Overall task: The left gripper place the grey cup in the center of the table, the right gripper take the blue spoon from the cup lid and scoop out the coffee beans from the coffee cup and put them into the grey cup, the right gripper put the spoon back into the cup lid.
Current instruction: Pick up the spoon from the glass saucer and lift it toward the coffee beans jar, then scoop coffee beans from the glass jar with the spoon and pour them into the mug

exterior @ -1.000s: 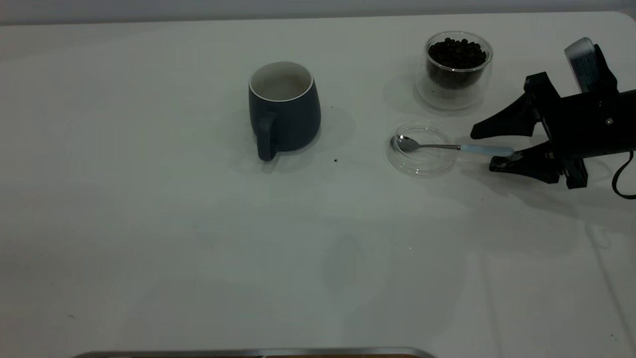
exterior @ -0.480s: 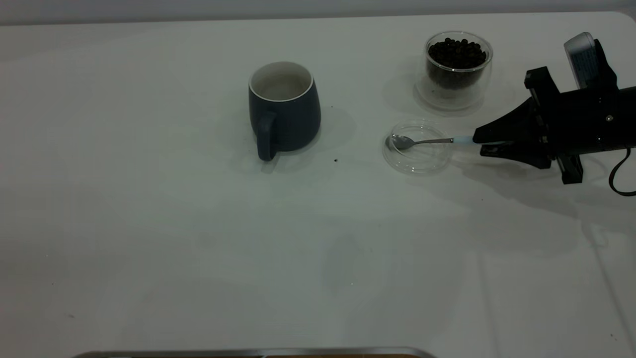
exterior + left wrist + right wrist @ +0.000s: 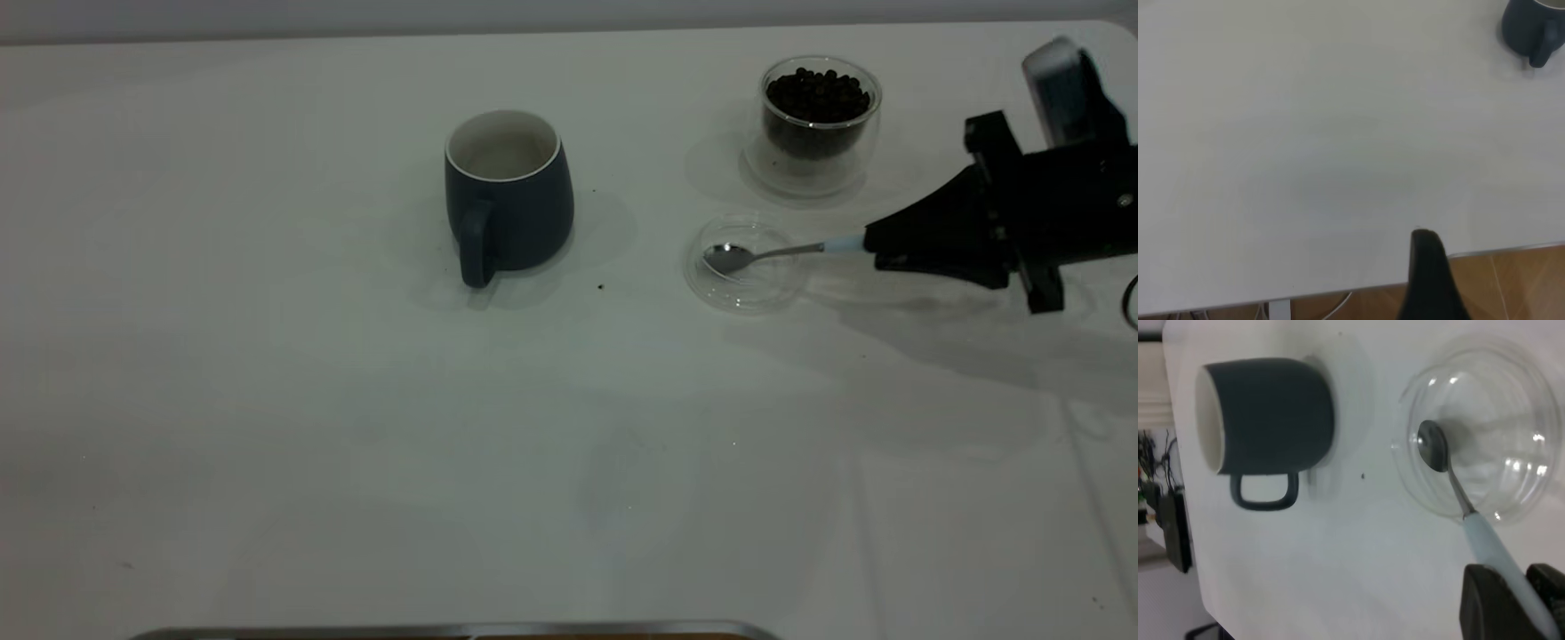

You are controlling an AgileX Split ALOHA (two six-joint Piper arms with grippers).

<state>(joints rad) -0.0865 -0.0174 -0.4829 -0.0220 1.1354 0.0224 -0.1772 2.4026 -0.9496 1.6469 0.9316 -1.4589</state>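
Note:
The grey cup [image 3: 508,191] stands upright near the table's middle, handle toward the front; it also shows in the left wrist view [image 3: 1531,30] and the right wrist view [image 3: 1271,413]. The coffee cup [image 3: 818,111], full of coffee beans [image 3: 816,92], stands at the back right. The cup lid [image 3: 751,305] lies in front of it. My right gripper [image 3: 876,247] is shut on the blue spoon [image 3: 765,256] by its pale handle [image 3: 1491,547]; the metal bowl [image 3: 1431,450] is over the lid [image 3: 1511,407]. Only one finger [image 3: 1428,273] of my left gripper shows, at the table's front edge.
The white table [image 3: 356,400] carries a small dark speck [image 3: 601,287] between the mug and the lid. A metal strip [image 3: 444,629] runs along the front edge. The left wrist view shows the table edge with wooden floor [image 3: 1511,287] beyond it.
My right gripper closed on the spoon's handle, then drew back to the right and rose a little, tilting the handle up. The lid shifted slightly left. The mug and the glass cup stayed put.

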